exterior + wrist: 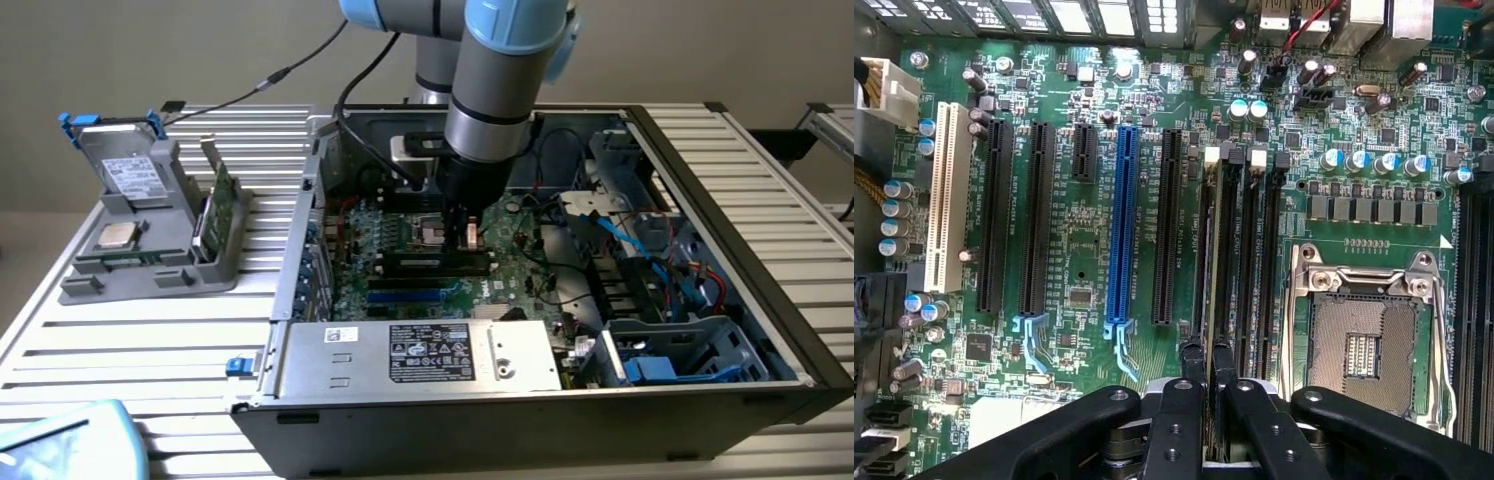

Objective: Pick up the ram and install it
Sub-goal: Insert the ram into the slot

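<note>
The ram (1209, 260) reaches my wrist view edge-on: a long, very thin strip with a greenish-yellow edge. It runs straight out from my jaws (1205, 350) along one of the black memory slots (1226, 250) on the motherboard (1084, 230). It lies between a long black expansion slot (1168, 225) on one side and the metal-framed processor socket (1364, 345) on the other. I cannot tell whether it is pushed fully home in its slot.

The open computer case (534, 430) lies on the slatted white surface (107, 350). In it are the motherboard, a silver power supply (427, 355) with a dark label along the near wall, and blue cables and a metal cage toward the exterior view's right. Well apart from it, on the exterior view's left, a grey holder (147, 280) stands on the surface. The holder carries a grey drive (134, 175) with a white label propped at its far end, a small square silver chip (118, 236) lying flat, and a green board (220, 205) standing on edge and leaning.

My jaws are down inside the case, over the middle of the motherboard in the exterior view. They are drawn almost together and clamped on the ram, with one finger (1190, 352) on each flat face at its near end.
</note>
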Available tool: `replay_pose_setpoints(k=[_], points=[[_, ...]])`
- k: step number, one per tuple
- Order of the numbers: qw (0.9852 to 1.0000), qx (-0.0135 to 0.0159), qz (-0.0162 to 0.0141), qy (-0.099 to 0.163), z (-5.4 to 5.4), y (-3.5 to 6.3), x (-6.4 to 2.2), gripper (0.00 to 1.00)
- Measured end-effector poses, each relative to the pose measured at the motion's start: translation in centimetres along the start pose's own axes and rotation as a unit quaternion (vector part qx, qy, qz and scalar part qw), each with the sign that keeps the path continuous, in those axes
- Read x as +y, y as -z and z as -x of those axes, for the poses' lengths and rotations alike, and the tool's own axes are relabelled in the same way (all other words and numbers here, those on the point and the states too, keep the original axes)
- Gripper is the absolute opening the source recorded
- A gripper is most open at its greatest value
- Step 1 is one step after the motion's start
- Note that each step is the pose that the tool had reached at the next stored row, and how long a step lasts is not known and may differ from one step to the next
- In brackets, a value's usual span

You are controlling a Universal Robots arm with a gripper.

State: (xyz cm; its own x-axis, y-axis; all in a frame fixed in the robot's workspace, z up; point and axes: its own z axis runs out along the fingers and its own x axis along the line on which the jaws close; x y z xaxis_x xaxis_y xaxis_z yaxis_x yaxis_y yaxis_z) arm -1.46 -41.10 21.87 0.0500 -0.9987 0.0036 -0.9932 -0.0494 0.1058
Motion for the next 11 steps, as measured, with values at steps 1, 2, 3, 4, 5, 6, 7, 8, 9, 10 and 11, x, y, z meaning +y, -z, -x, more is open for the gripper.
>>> replay_pose_setpoints(k=[1,2,3,4,5,6,7,8,9,10,11], points=[[1.0000,0.0000,0.0000,0.000,0.01,0.00,0.00,0.14],[1.0000,0.0000,0.0000,0.000,0.01,0.00,0.00,0.14],[1.0000,0.0000,0.0000,0.000,0.01,0.00,0.00,0.14],[1.0000,0.0000,0.0000,0.000,0.01,0.00,0.00,0.14],[1.0000,0.0000,0.0000,0.000,0.01,0.00,-0.01,0.14],[1.0000,0.0000,0.0000,0.000,0.01,0.00,0.00,0.14],[1.0000,0.0000,0.0000,0.000,0.02,0.00,-0.01,0.14],[1.0000,0.0000,0.0000,0.000,0.02,0.00,-0.01,0.14],[1.0000,0.0000,0.0000,0.000,0.03,0.00,-0.01,0.14],[1.0000,0.0000,0.0000,0.000,0.05,0.00,-0.01,0.14],[1.0000,0.0000,0.0000,0.001,0.06,0.00,-0.02,0.14]])
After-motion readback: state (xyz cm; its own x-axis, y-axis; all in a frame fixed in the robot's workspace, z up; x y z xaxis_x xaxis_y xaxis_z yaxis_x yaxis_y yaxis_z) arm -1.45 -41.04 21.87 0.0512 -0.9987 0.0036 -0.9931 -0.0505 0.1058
